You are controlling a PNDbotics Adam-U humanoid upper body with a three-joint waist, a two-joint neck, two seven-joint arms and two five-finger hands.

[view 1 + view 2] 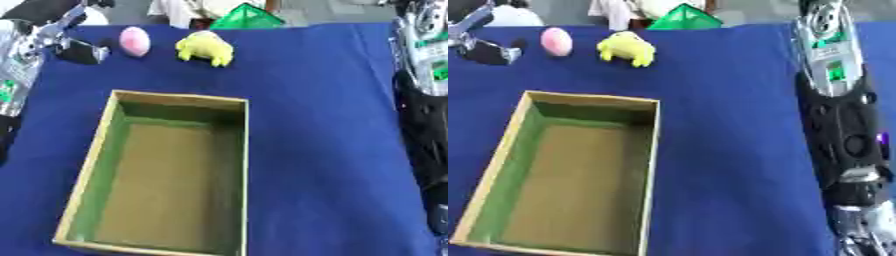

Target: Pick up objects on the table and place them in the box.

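Box (105, 145) empty, centre-left on blue tabletop (324, 125). Pink egg (134, 41) at 11 o'clock beyond box, yellow toy (206, 47) at 12. Left hand (77, 49) at 10 o'clock, just beside egg; finger spread unclear. Right hand in view at right. Advisable: approach egg from side, close around middle, lift clear over box wall.

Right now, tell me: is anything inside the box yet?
No. The box shows only its bare floor, while the pink egg and yellow toy lie on the blue cloth beyond it.

Egg (134, 41) left of toy (206, 48), behind box (105, 130)
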